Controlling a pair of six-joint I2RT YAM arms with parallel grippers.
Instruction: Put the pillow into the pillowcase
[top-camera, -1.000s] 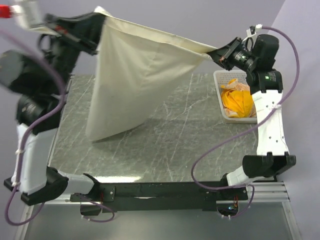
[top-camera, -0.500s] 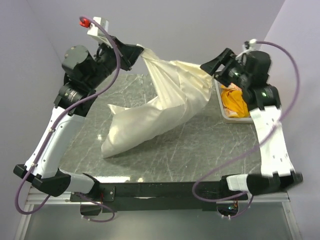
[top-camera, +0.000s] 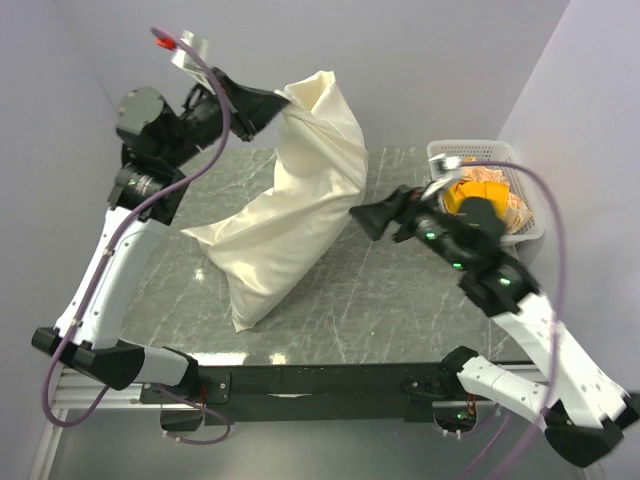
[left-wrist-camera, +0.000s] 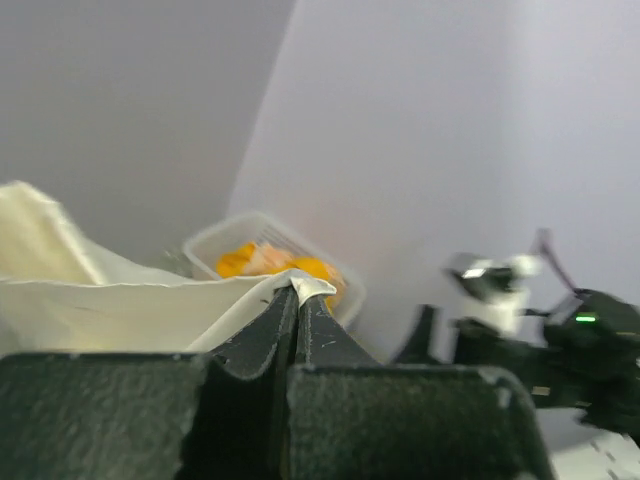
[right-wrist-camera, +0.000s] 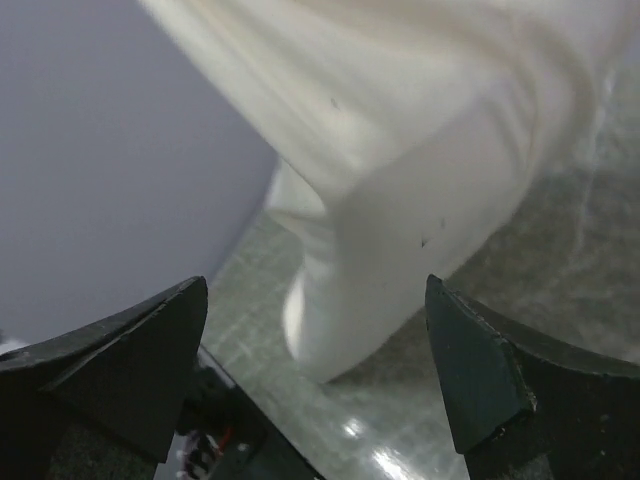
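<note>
Left end effector (top-camera: 284, 102) pinches the pillowcase (top-camera: 290, 215) edge high above the far edge of the table (top-camera: 400, 300), guessing so gravity settles what's inside. Right end effector (top-camera: 365, 218) gapes empty alongside.

We can pass over the bare table (top-camera: 400, 295) on the near right. The pillowcase (top-camera: 300, 210) fills the left; the basket (top-camera: 472, 147) blocks the far right.
</note>
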